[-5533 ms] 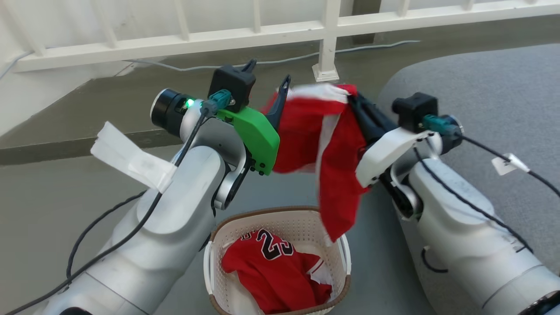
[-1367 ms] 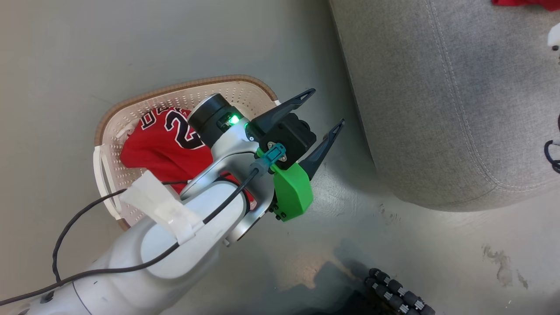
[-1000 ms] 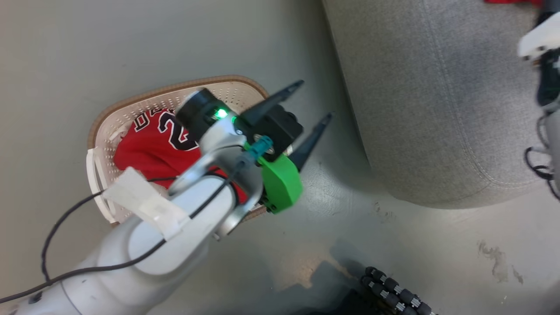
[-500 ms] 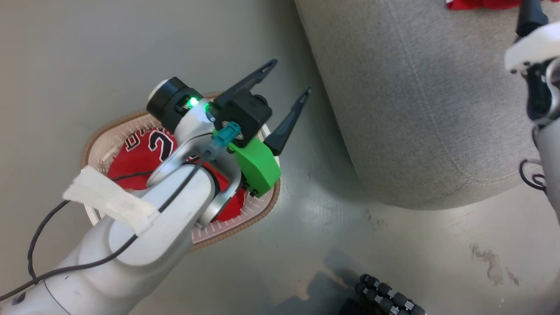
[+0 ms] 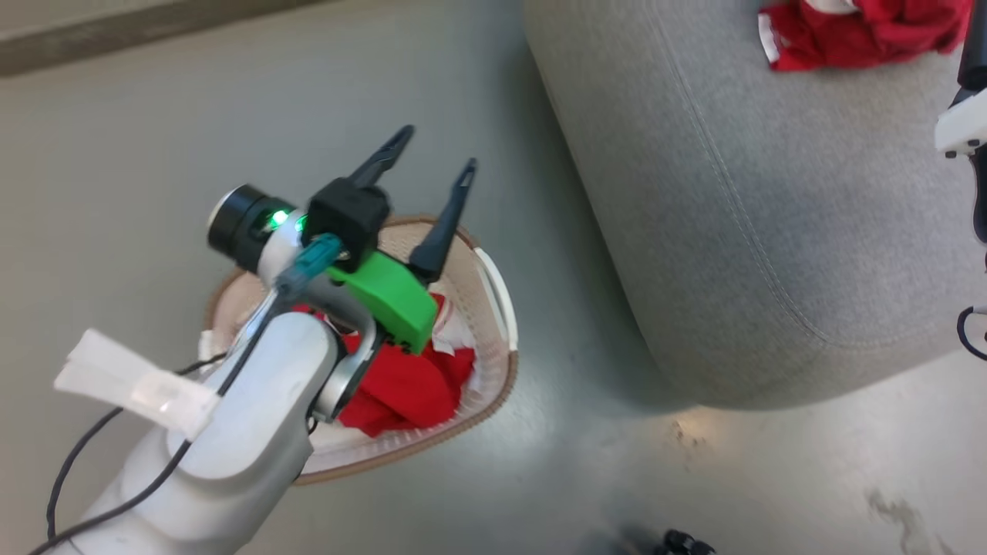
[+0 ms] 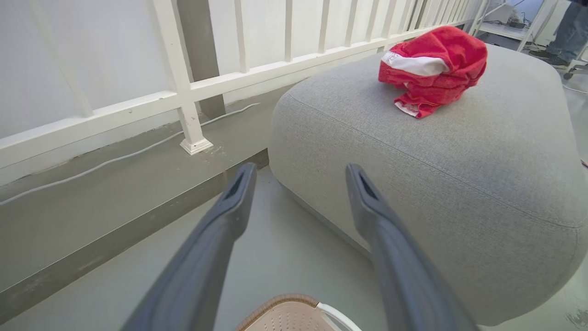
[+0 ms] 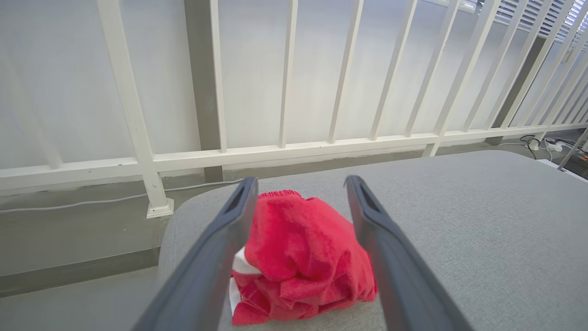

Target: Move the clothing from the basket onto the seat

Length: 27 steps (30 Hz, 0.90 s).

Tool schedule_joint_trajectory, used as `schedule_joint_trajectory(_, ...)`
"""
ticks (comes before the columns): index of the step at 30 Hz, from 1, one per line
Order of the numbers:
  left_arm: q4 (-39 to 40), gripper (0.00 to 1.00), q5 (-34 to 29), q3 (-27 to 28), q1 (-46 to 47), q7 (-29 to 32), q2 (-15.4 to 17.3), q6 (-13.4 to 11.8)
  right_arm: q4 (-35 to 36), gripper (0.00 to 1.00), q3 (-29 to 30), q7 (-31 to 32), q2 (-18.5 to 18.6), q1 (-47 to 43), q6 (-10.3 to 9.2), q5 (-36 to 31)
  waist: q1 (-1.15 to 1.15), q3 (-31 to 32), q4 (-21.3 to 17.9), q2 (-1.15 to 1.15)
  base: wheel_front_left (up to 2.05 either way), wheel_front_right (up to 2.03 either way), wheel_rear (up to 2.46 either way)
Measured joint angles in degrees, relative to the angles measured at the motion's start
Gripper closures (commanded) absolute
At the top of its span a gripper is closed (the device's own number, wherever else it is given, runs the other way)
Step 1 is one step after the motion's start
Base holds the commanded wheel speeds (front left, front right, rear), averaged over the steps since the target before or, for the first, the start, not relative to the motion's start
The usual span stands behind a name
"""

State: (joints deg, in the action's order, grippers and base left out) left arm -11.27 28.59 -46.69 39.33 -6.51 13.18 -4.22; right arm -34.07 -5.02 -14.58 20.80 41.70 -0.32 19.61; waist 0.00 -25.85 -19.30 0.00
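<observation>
While left hand, right hand gape empty, crumpled shorts top rounded fabric seat (stitched seam).

Saw red shorts crumpled at upper right on grey seat; found red jersey bunched inside cream basket, lower left.

The right gripper has its two dark fingers spread wide, with nothing clamped between them. Seen through the gap, a crumpled red garment with a strip of white trim at its left side lies on the grey fabric seat, near the seat's rounded left edge. Behind the seat stands a white slatted railing, and a pale cable runs along the grey floor at its base.
</observation>
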Motion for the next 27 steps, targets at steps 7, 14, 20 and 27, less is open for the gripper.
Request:
schedule_joint_trajectory(7,-2.79,0.00,2.71,4.05,-4.75,-4.17,0.33,-1.34,2.43,0.00,0.27,0.00,-0.74,-3.48,1.00,0.00,0.00,4.58,3.58,0.00,0.00,0.00,0.00)
schedule_joint_trajectory(14,-5.26,0.00,3.89,8.05,-10.72,-6.19,0.52,-1.93,4.22,0.00,-0.86,0.00,-2.37,-7.76,1.24,-0.13,0.00,9.45,7.83,0.00,0.00,0.00,0.00)
schedule_joint_trajectory(20,-6.79,0.00,5.44,11.89,-15.42,-6.76,0.68,-2.63,5.45,0.00,-3.16,0.00,-5.01,-11.80,1.23,-0.70,0.00,13.77,11.34,0.00,0.00,0.00,0.00)
schedule_joint_trajectory(27,-7.22,0.00,5.32,16.47,-20.00,-7.42,0.67,-2.87,6.67,0.00,-4.97,0.01,-8.04,-17.49,0.71,-0.96,0.00,18.68,14.88,0.00,0.00,0.00,0.00)
